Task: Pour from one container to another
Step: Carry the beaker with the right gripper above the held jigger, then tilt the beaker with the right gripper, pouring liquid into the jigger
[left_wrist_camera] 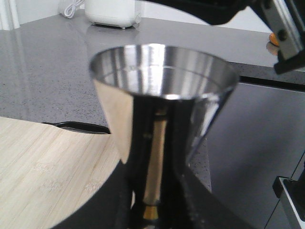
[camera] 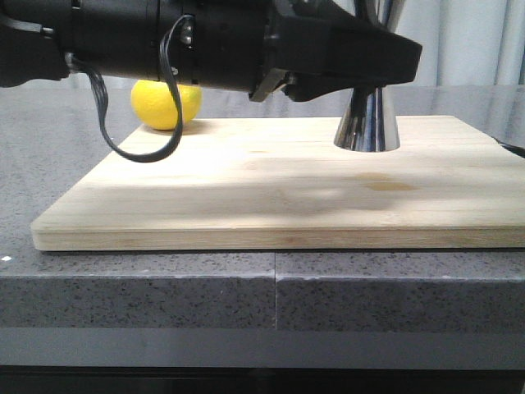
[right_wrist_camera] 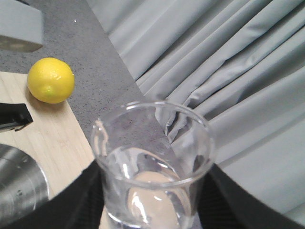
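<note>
The steel jigger (left_wrist_camera: 162,71) is held above the wooden board (camera: 246,189), its lower cone (camera: 367,125) showing below my left arm. My left gripper (camera: 365,78) reaches in from the left and is shut on the jigger's narrow gold waist, with black fingers (left_wrist_camera: 200,200) on either side. The clear glass beaker (right_wrist_camera: 152,157) fills the right wrist view, with my right gripper (right_wrist_camera: 152,202) shut on its body. It hangs close beside the jigger's rim (right_wrist_camera: 16,186). Whether the beaker holds liquid cannot be told. The front view shows neither the right gripper nor the beaker.
A yellow lemon (camera: 166,103) sits at the board's far left corner, also visible as the lemon (right_wrist_camera: 50,80). The board lies on a grey speckled counter (camera: 139,287). A white appliance (left_wrist_camera: 112,12) stands at the back, and grey curtains (right_wrist_camera: 228,71) hang behind.
</note>
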Controlling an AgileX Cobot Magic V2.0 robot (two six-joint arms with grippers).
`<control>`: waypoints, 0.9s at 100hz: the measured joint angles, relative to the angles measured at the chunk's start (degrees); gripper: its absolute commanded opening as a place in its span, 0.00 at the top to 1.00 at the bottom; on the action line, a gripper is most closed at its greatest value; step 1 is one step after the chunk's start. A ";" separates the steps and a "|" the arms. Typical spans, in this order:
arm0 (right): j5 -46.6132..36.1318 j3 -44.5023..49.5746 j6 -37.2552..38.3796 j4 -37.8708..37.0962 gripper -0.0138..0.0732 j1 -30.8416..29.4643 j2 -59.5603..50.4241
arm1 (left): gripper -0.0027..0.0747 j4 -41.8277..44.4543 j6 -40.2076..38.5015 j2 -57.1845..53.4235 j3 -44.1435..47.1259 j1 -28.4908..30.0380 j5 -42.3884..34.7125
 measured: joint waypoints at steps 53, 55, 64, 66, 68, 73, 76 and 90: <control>-0.34 0.00 0.00 -7.47 0.54 0.00 0.00 | 0.99 0.00 0.00 0.00 0.00 0.00 0.00; -0.47 0.00 0.00 -7.86 0.54 0.00 0.00 | 0.99 0.00 0.00 0.00 0.00 0.00 0.00; -0.82 0.00 0.00 -9.32 0.54 0.00 0.00 | 0.99 0.00 0.00 0.00 0.00 0.00 0.00; -0.96 0.00 0.00 -9.48 0.54 0.00 0.00 | 0.99 0.00 0.00 0.00 0.00 0.00 0.00; -1.07 0.00 0.00 -9.77 0.54 0.00 0.00 | 0.99 0.00 0.00 0.00 0.00 0.00 0.00; -1.19 0.00 0.00 -10.52 0.54 0.00 0.00 | 0.99 0.00 0.00 0.00 0.00 0.00 0.00; -1.19 0.00 0.00 -11.00 0.54 0.00 0.00 | 0.99 0.00 0.00 0.00 0.00 0.00 0.00; -1.41 0.00 -0.08 -12.05 0.54 0.00 0.00 | 0.99 0.00 0.00 0.00 0.00 0.00 0.00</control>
